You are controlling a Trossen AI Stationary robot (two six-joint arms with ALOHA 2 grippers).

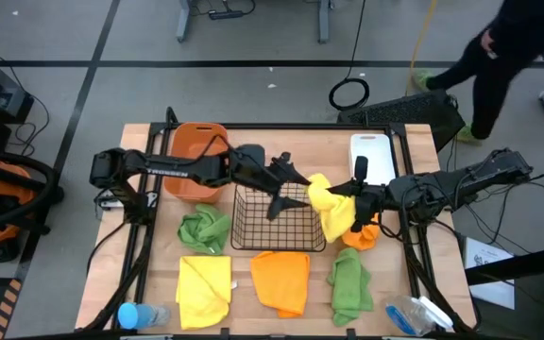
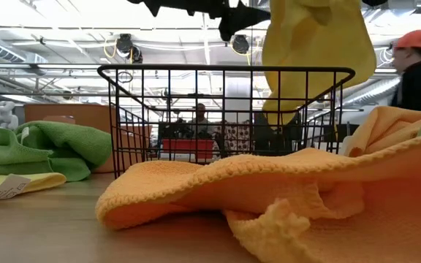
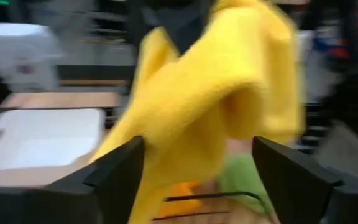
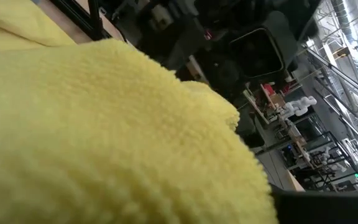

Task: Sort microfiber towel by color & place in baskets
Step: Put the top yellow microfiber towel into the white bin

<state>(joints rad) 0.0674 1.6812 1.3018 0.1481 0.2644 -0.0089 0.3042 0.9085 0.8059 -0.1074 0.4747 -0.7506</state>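
Orange towel lies foremost; right pincer grips yellow towel

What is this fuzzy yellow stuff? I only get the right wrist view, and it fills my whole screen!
Observer: That's a yellow towel. It hangs from the right end effector, up off the table.
Operator: Where is it hanging?
Observer: Right at the right-hand rim of the black wire basket.
Operator: And what's the other arm doing?
Observer: The left end effector is open above the basket, pointing at the towel.
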